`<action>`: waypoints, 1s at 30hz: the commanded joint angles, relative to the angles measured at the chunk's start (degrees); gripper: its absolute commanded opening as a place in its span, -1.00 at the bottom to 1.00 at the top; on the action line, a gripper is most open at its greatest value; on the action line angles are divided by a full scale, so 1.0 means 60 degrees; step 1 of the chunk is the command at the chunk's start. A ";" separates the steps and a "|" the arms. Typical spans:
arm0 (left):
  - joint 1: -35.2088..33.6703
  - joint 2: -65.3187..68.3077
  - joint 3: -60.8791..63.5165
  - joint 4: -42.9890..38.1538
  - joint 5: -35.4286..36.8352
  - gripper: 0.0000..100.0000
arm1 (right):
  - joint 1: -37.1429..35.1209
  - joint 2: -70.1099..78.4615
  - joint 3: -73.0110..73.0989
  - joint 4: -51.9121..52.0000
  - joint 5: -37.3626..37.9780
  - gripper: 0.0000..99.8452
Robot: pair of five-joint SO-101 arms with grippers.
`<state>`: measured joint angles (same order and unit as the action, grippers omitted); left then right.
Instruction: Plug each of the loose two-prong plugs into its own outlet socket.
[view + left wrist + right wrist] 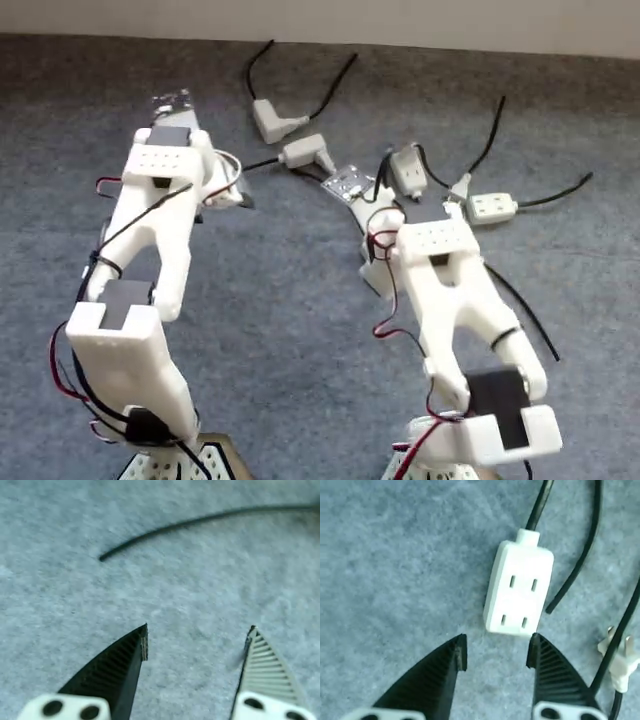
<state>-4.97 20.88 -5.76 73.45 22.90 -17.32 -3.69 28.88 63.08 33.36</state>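
Two hazards judged likely, then the count.

**Hazard 1:** the right gripper (497,652) is partly open and holds nothing. Its tips stand just short of the near end of the outlet block (519,602), which lies flat on the grey, fabric-like counter (50,605).
- Closing there would probably catch only the block's edge, so the light block could skid or swivel on its cord.
- The loose plug (619,662) lies just beside the block, prongs bare. Its black lead runs close past one gripper finger, and a snag on it would drag the plug out of line.

**Hazard 2:** the left gripper (197,639) is wide open and also empty. It hangs over bare counter near the end of a black cord (190,522), well apart from the cluster of task things.
- With the block unbraced, pressing prongs in would likely push it away rather than seat them.

**Count, high view:**
- Arms: two.
- Outlet blocks, certain: two, the one before the right gripper and a second outlet block (490,207) beyond the plug.
- Two-prong plugs, certain: one, lying between those blocks.
- Other white cord ends: two, an angled piece (270,120) and a smaller piece (303,153). Whether each is a plug or a socket cannot be told.
- Plugs seated in a socket: none apparent.
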 commanded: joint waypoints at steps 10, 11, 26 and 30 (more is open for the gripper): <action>-0.0095 -0.0505 -0.0081 -0.0190 0.0073 -0.38 | 0.0476 0.1619 -0.0593 -0.2850 0.0044 -0.60; -0.0095 -0.0491 -0.0081 -0.0205 0.0073 -0.38 | 0.0491 0.1722 -0.0593 -0.3026 0.0044 -0.61; -0.0359 -0.0564 -0.0139 -0.0396 0.0073 -0.38 | -0.0462 0.1575 -0.2176 -0.1546 -0.6315 -0.80; -0.0579 -0.0579 -0.0154 -0.0396 0.0073 -0.38 | -0.0593 0.1575 -0.3436 -0.0740 -0.9451 -0.80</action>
<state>-7.25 20.88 -5.76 71.69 22.90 -19.96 8.00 14.99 56.04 -8.92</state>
